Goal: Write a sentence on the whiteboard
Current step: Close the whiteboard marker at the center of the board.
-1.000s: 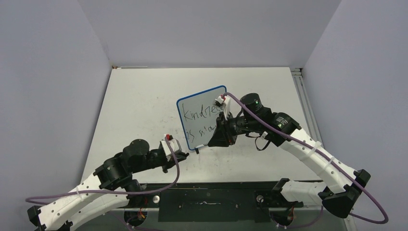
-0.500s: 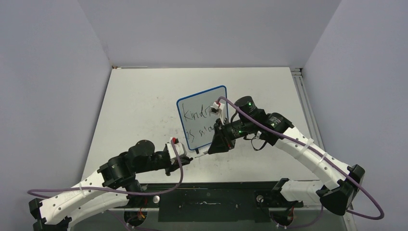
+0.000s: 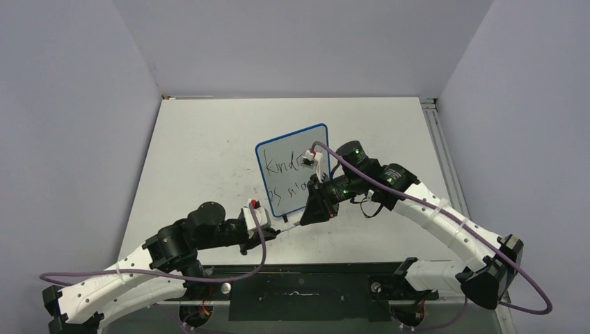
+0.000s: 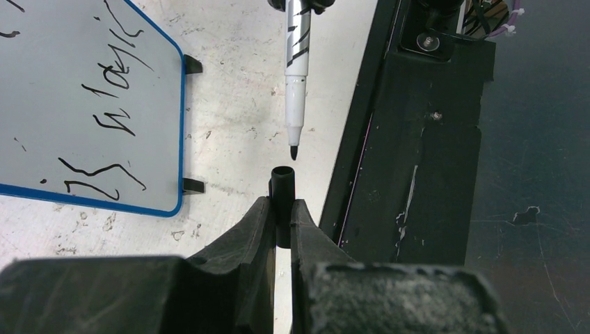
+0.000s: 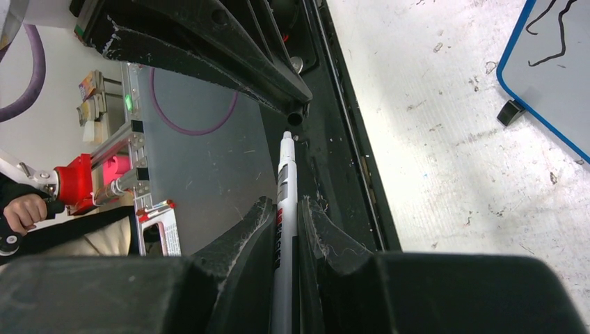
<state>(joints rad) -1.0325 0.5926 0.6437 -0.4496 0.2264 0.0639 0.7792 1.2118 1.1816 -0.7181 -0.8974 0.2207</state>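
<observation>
The whiteboard [image 3: 284,154], blue-framed, stands on the table's middle; black lettering of the sentence [image 3: 282,169] shows on it, with my right arm covering its right part. In the left wrist view the lower line [image 4: 115,111] reads on the whiteboard [image 4: 62,69]. My right gripper [image 5: 285,205] is shut on a white marker [image 5: 284,174], tip bare. My left gripper [image 4: 280,205] is shut on the black marker cap [image 4: 282,182]. The marker [image 4: 296,69] points its tip at the cap's mouth, a small gap apart. Both grippers [image 3: 273,227] [image 3: 306,216] face each other in front of the board's near corner.
A black base plate [image 3: 299,285] runs along the table's near edge, nearer the front than the marker and cap. Grey walls close in the white table [image 3: 202,146] on three sides. A person's hand [image 5: 24,212] and electronics show beyond the near edge in the right wrist view.
My right gripper has brought the marker down and slightly toward the near edge. My left gripper has moved right with the cap until the two nearly meet.
</observation>
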